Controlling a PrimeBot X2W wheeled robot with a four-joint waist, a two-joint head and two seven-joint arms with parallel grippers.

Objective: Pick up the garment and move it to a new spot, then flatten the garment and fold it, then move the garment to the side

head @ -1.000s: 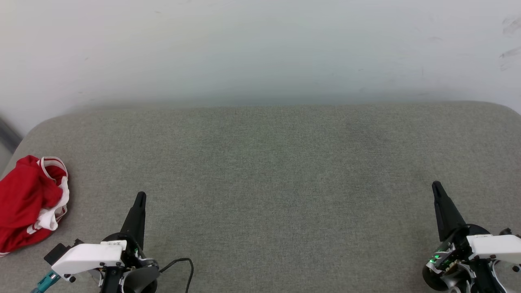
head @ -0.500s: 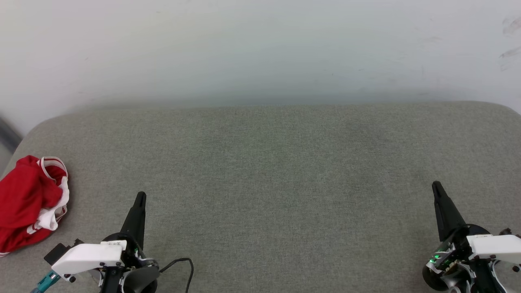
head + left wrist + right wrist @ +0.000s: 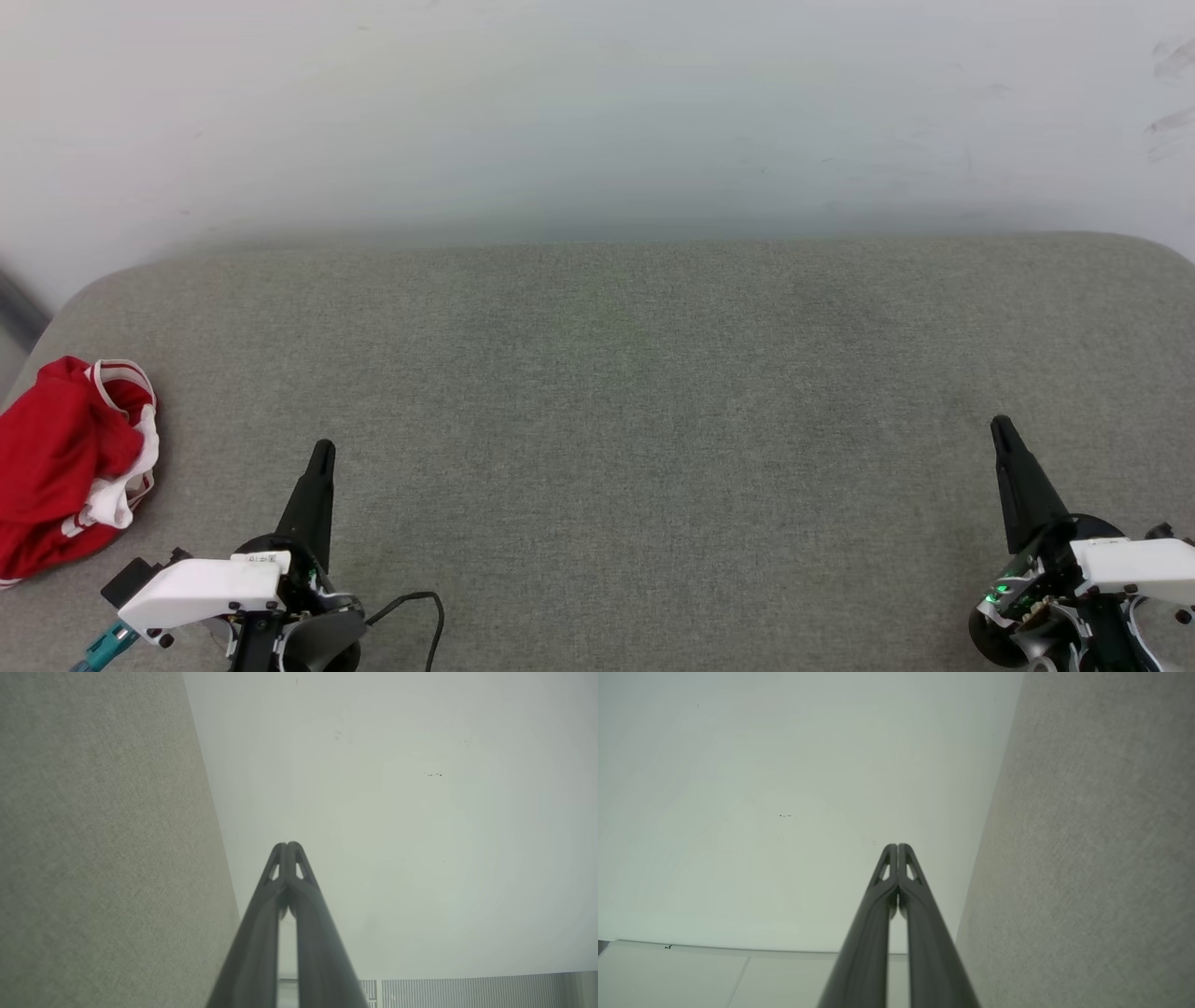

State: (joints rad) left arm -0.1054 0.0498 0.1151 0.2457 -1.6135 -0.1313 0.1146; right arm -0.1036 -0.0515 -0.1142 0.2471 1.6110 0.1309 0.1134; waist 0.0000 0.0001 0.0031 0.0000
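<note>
The garment (image 3: 65, 462), a red shirt with white striped trim, lies crumpled in a heap at the far left edge of the grey cushioned surface (image 3: 616, 392). My left gripper (image 3: 322, 450) is at the lower left, to the right of the heap and apart from it, shut with nothing in it. In the left wrist view its fingertips (image 3: 287, 845) press together against the pale wall. At the lower right my right gripper (image 3: 1001, 425) is shut and holds nothing; the right wrist view shows its tips (image 3: 897, 847) closed.
A white wall (image 3: 597, 112) rises behind the surface's far edge. A thin black cable (image 3: 415, 602) loops beside the left wrist. The surface has rounded corners at the far left and far right.
</note>
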